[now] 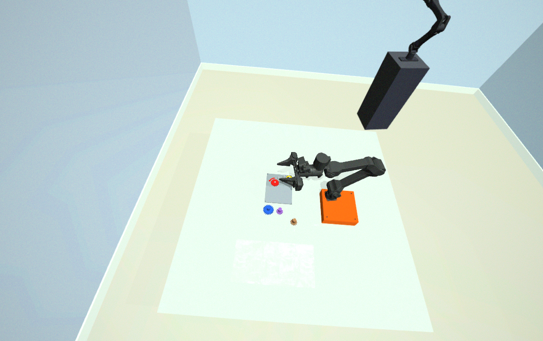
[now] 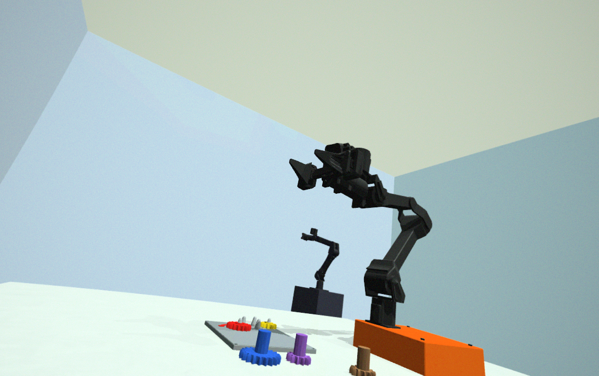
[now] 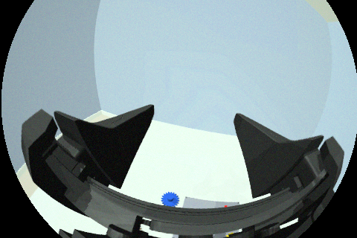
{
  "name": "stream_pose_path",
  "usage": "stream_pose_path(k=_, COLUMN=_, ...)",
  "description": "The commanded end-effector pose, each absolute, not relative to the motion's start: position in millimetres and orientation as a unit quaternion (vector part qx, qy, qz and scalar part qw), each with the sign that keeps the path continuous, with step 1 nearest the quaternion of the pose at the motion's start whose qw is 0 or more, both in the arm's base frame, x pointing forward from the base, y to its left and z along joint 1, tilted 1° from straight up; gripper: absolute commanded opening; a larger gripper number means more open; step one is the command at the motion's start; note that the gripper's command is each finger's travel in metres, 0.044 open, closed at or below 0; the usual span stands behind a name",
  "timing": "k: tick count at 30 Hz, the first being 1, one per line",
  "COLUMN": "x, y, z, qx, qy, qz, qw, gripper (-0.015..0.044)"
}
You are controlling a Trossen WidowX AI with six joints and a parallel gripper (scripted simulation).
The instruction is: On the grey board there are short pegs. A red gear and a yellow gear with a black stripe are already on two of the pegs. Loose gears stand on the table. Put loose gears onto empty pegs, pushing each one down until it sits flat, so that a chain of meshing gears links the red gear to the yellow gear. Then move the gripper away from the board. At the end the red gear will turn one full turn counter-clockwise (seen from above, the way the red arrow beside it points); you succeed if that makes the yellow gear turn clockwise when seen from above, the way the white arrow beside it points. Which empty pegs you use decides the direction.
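My gripper [image 1: 279, 171] [image 2: 302, 155] [image 3: 195, 113] is open and empty, high above the table and board. The grey board [image 1: 278, 195] [image 2: 250, 340] [image 3: 197, 202] bears a red gear [image 1: 274, 183] [image 2: 238, 326], a yellow gear [image 1: 288, 176] [image 2: 268, 325] and several short pegs, partly hidden by a finger in the top view. A large blue gear [image 1: 268, 209] [image 2: 259, 356] [image 3: 170, 199] and a small purple gear [image 1: 279, 210] [image 2: 298, 357] stand upright on the table beside the board. A small brown gear [image 1: 293, 221] [image 2: 362, 371] stands farther from it.
The arm's orange base block [image 1: 339, 207] [image 2: 390, 345] stands right of the board and the loose gears. A second arm on a dark pedestal [image 1: 393, 91] [image 2: 317, 301] stands in the background, well away from the board.
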State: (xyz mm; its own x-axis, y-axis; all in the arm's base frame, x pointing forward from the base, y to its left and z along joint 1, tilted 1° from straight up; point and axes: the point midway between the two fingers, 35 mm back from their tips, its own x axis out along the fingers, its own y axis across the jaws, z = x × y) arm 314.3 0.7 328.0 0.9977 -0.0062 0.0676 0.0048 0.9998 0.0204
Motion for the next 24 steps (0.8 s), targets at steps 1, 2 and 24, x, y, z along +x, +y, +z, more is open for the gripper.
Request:
stream_pose_path(k=1, x=315.6, y=1.8, z=325.8, qx=0.014, qy=-0.028, qz=-0.001, qw=0.999, gripper=0.0426)
stream_pose_path(k=2, x=319.4, y=5.0, z=319.2, qx=0.027, qy=-0.011, qz=0.004, qw=1.0, gripper=0.044)
stream_pose_path(k=24, x=251.2, y=130.2, z=55.9, qx=0.283, qy=0.648, qz=-0.253, qw=0.66, gripper=0.044)
